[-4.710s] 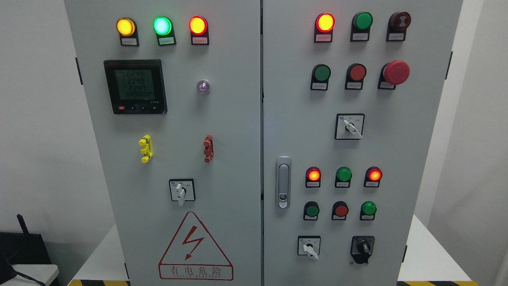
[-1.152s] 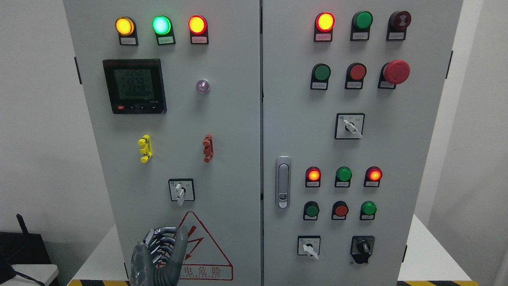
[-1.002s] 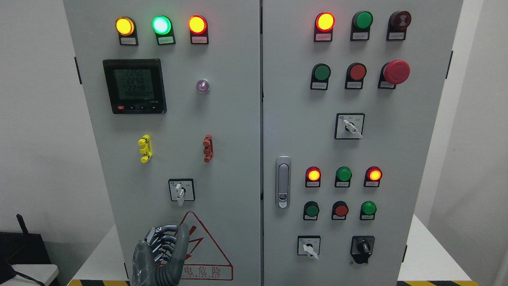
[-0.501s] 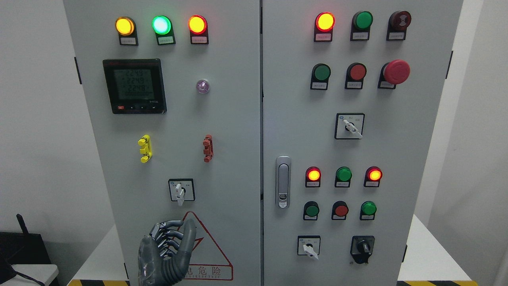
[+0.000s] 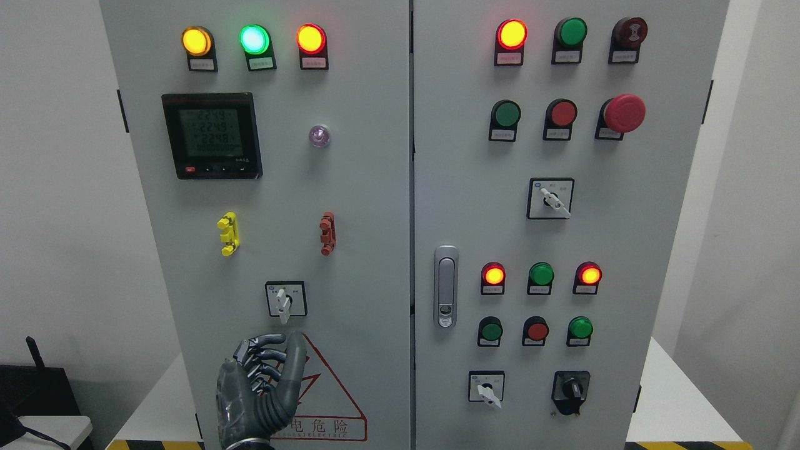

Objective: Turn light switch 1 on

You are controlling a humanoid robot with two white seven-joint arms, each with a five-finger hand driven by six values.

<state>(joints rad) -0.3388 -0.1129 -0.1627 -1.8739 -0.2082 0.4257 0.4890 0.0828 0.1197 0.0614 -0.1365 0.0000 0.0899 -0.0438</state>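
On the left door: a small white-handled rotary switch on a black-framed square plate (image 5: 286, 299) sat low on the grey metal cabinet (image 5: 375, 200), its handle pointing straight down.
Just below the switch: the grey, segmented left hand (image 5: 256, 390) stood upright in front of the red triangular electric-hazard sign (image 5: 325, 400), covering the sign's left part.
Fingers: the fingers (image 5: 259, 359) were loosely curled toward the thumb, clamped on nothing; their tips were near the switch plate's lower edge but apart from it.
Above the switch: a yellow plastic clip (image 5: 229, 234) and a red-brown plastic clip (image 5: 327, 233) sat side by side, well apart.
Higher up: a black square digital meter (image 5: 211, 135) showed lit digits, too small to read.
Top row: amber, green and red round lamps (image 5: 253, 39) were all glowing.
Right door: a silver latch handle (image 5: 445, 286) stood near the door's left edge.
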